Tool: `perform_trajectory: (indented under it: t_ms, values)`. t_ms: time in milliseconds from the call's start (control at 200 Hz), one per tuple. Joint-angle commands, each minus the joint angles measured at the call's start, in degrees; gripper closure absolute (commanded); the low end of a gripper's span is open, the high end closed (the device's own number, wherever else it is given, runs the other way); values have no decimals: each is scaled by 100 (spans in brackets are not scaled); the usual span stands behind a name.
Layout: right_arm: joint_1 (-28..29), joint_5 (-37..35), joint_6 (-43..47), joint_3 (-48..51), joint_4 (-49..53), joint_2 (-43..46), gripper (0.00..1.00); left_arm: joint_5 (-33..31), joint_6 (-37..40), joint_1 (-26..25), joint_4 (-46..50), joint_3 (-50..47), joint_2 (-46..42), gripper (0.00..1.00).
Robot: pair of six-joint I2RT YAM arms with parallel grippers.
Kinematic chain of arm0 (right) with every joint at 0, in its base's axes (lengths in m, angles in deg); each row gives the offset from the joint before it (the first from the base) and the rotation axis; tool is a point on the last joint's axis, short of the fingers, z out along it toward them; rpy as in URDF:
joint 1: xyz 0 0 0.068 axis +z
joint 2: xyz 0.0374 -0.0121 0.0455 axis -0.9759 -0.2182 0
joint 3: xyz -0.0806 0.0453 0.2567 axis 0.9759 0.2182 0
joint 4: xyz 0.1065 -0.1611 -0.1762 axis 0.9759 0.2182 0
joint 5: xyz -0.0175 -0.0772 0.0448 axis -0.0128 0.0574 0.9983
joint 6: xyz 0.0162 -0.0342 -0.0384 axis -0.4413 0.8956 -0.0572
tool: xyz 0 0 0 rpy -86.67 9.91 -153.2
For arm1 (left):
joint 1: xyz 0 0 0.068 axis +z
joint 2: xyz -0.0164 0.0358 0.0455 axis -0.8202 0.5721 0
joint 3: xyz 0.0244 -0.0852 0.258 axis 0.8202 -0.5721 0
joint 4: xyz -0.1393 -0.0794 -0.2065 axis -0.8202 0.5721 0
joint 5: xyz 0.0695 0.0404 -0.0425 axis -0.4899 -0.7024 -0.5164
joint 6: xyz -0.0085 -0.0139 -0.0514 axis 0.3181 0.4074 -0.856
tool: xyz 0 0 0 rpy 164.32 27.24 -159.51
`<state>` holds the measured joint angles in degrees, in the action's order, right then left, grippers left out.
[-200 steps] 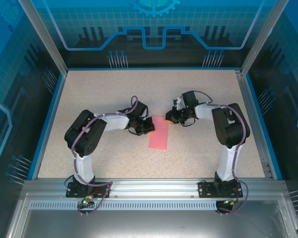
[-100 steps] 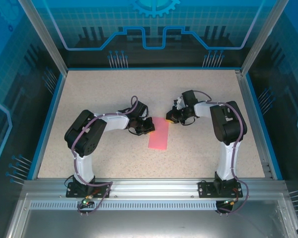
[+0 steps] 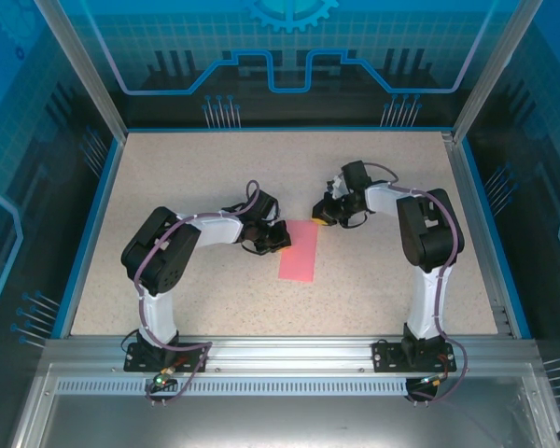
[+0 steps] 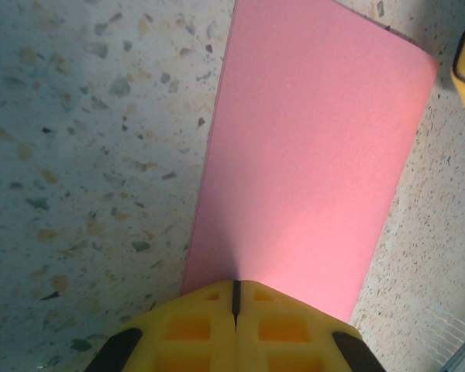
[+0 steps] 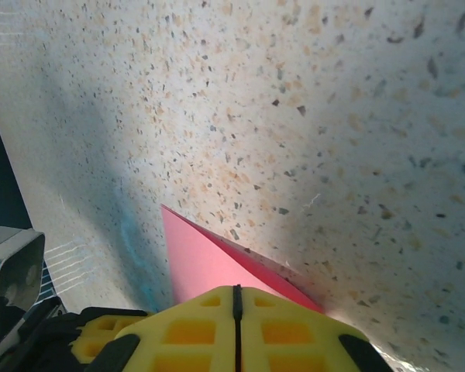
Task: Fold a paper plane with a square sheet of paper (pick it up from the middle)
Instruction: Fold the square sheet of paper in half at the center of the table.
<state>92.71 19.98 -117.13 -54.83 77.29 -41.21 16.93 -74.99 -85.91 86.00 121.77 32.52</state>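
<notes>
I've got the pink sheet of paper (folded into a narrow strip) lying mid-table. The left gripper is clenched at its left edge, and the right gripper is clenched at its far corner.

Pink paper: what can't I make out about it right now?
- Left wrist: the paper runs under the shut left jaws; pinched or merely pressed, cannot tell.
- Right wrist: the shut right jaws hide most of it; one corner shows.
- Top external: the arms cover both contact spots; layers too small to count.
</notes>
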Motion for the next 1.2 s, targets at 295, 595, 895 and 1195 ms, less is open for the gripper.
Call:
perform_trajectory:
  t_ms: [295, 595, 895, 1195]
  values:
    - [-154, -78, -30, 26, 86, -400, 93, -451, 96, -151, 685, -196, 398, 100]
    - [-156, 184, 6, -59, 109, -63, 92, -444, 105, -149, 675, -183, 433, 100]
    - [-169, 216, -126, 52, -138, -335, 92, -435, 106, -162, 681, -149, 457, 100]
    - [-156, -103, 22, 80, 118, -353, 92, -432, 100, -161, 663, -195, 442, 100]
